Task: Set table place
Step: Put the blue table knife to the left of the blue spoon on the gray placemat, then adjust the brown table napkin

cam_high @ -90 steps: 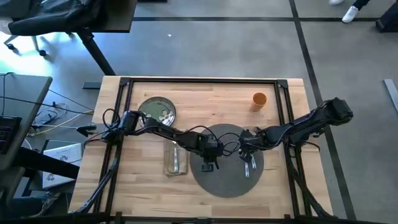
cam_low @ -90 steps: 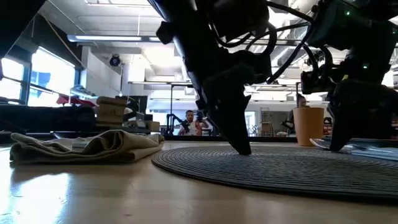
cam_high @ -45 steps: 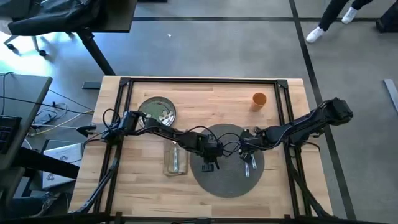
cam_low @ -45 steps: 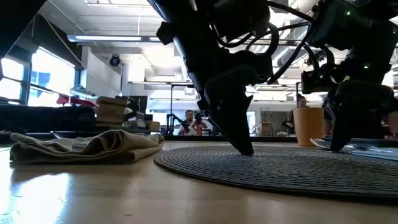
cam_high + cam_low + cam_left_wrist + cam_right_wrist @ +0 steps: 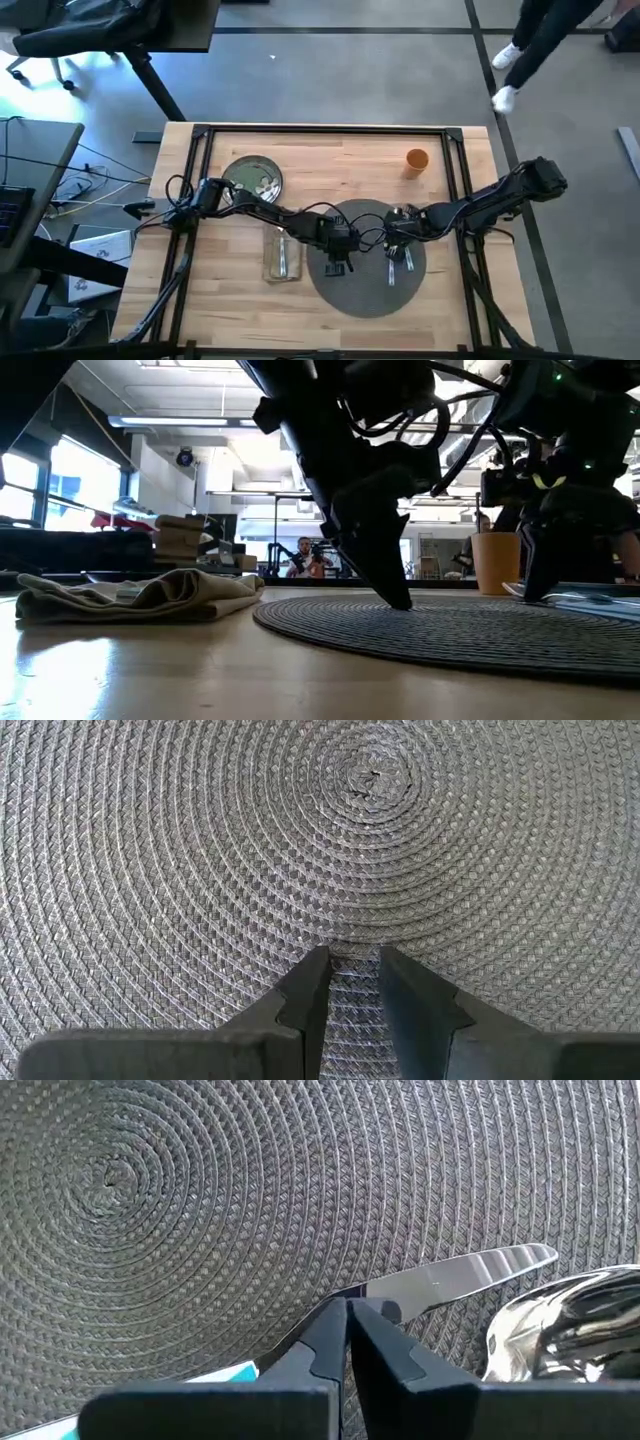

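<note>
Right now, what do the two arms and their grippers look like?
Both arms are dark, jointed links with black cables looping loosely beside them. The left gripper and right gripper each have two dark, matte, wedge-shaped fingers that taper to narrow tips. A small green light shows on the right arm in the low view.

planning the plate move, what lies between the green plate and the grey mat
In the high view, only a folded cloth, bare wood of the table and the left arm crossing above it lie between the plate and the mat.
</note>
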